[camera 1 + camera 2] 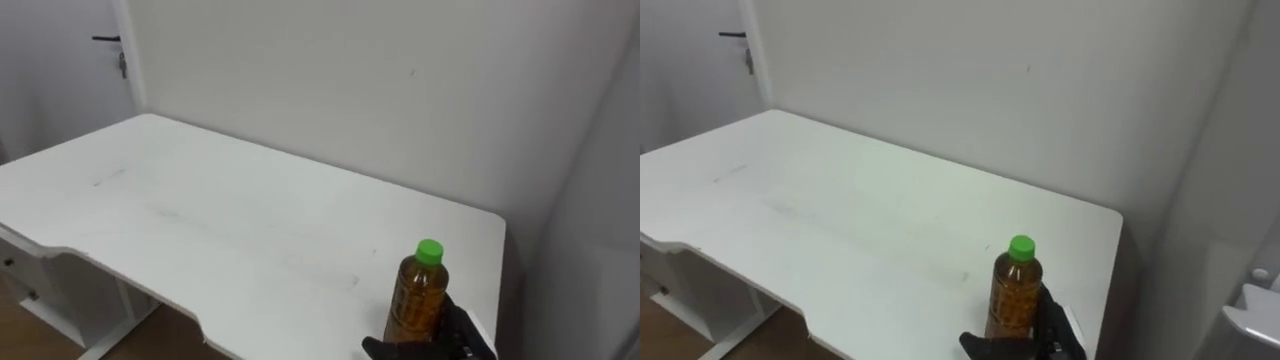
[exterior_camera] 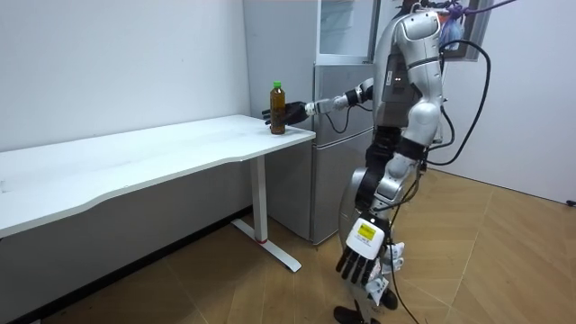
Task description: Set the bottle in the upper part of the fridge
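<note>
- The right hand (image 1: 452, 338) came in from the lower right. Its dark fingers were open beside the lower body of the bottle (image 1: 417, 298).
- The bottle stood upright on the bench (image 1: 200, 215), near the front right corner and close to both the front edge and the right-hand end.
- It was a clear plastic bottle holding an amber-brown liquid that reached up into the neck, just under the cap.
- It had a bright green screw cap and a round body that narrowed a little toward the top. Any label on it could not be made out.
- The bench was white-topped and ran away to the robot's left, its front edge curving inward partway along.
- Behind the bench stood a plain pale wall (image 1: 350, 100). At the far left was a door (image 1: 60, 70) with a dark handle (image 1: 105, 40).
- In the room view the robot stood upright at the bench's end, its right arm stretched out to the bottle.
- A tall grey fridge (image 2: 337, 135) stood just beside that end of the bench, behind the robot's outstretched arm. What it held could not be seen.
- The left hand (image 2: 364, 265) hung low at the robot's side with its fingers straight and relaxed, holding nothing.
</note>
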Available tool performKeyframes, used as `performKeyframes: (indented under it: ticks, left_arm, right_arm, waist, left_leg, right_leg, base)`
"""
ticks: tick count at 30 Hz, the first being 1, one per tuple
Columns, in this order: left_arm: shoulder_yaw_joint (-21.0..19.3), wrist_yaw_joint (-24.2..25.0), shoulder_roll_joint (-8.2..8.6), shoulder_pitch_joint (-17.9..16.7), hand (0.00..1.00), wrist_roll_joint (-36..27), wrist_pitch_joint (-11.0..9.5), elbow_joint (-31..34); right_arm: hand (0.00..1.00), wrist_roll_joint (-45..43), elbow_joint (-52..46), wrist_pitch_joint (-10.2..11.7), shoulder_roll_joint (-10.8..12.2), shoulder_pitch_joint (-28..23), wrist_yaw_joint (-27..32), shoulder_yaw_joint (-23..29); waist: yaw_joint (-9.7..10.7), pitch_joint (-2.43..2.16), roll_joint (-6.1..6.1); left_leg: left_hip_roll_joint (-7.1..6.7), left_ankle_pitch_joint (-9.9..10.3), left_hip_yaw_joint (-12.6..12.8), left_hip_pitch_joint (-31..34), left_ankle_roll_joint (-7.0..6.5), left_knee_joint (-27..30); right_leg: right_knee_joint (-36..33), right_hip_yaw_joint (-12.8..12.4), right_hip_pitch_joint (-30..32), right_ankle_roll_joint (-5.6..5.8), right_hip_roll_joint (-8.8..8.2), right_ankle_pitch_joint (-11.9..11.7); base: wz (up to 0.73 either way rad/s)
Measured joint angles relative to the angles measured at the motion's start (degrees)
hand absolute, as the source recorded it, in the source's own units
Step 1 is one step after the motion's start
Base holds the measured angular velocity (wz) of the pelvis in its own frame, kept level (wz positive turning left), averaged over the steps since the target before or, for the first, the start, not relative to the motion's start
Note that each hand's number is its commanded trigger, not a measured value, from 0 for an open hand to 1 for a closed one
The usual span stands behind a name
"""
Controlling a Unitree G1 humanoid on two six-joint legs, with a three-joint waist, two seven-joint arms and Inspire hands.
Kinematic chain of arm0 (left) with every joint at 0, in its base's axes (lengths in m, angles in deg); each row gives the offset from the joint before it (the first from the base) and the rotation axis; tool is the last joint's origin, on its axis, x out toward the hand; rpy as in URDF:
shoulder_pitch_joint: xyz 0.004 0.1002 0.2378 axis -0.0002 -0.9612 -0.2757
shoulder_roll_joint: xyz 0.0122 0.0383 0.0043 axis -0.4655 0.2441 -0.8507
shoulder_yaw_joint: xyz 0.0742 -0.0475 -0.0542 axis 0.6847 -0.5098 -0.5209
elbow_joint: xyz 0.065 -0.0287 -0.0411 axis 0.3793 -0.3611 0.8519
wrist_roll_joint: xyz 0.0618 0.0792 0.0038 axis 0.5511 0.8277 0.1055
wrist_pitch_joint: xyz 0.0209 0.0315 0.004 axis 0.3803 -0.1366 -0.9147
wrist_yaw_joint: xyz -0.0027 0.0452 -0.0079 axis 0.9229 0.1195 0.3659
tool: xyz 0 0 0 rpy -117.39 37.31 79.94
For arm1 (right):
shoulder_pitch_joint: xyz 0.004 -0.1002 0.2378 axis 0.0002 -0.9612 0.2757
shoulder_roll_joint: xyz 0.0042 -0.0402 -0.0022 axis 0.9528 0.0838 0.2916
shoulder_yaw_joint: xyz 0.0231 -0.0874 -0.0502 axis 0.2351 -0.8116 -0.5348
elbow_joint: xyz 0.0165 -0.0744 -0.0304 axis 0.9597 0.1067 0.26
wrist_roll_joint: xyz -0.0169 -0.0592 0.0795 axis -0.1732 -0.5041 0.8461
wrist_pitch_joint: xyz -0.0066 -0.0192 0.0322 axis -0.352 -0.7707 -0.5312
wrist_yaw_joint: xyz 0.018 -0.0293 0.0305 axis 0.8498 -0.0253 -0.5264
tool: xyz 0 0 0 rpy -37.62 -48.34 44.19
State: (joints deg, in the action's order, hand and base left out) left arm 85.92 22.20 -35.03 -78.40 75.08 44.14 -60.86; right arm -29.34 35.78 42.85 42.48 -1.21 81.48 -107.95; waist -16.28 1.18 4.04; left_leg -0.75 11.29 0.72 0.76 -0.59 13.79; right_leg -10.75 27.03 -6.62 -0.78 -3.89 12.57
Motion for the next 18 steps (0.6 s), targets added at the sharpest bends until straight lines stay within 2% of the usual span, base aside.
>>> performKeyframes:
  ticks: [5, 11, 18]
  left_arm:
    - [0.0, 0.0, -0.02, -0.7, 0.0, 0.0, 0.8, 0.0]
    - [0.0, 0.1, -0.04, -1.2, 0.0, 0.0, 1.0, 0.3]
    - [0.0, 1.3, -0.33, -1.8, 0.0, 0.0, 1.1, 0.3]
  right_arm:
    - [0.0, 0.1, 2.2, 0.0, -0.7, 1.6, 1.4, 0.0]
    - [0.0, 0.2, 2.9, 0.0, -1.0, 1.8, 2.8, 0.0]
    - [0.0, 2.3, 4.2, 0.0, -1.0, 2.6, 4.3, 0.2]
  waist:
    - [-0.2, -0.01, 0.01]
    - [-1.1, -0.13, 0.16]
    - [-1.3, -0.15, 0.19]
  left_leg:
    - [0.01, 0.0, -0.1, 0.4, 0.0, -0.1]
    - [-0.02, 0.0, -0.7, 0.7, 0.0, 0.1]
    - [-0.01, 0.0, -1.4, 0.8, -0.01, 0.9]
  right_leg:
    - [0.0, 0.3, 0.1, 0.02, -0.01, 0.0]
    - [-0.1, 0.4, 0.2, 0.02, -0.01, 0.0]
    - [0.0, 1.5, -0.3, 0.03, -0.05, 0.0]
  base:
    - [0.04]
    - [0.02]
    - [0.07]
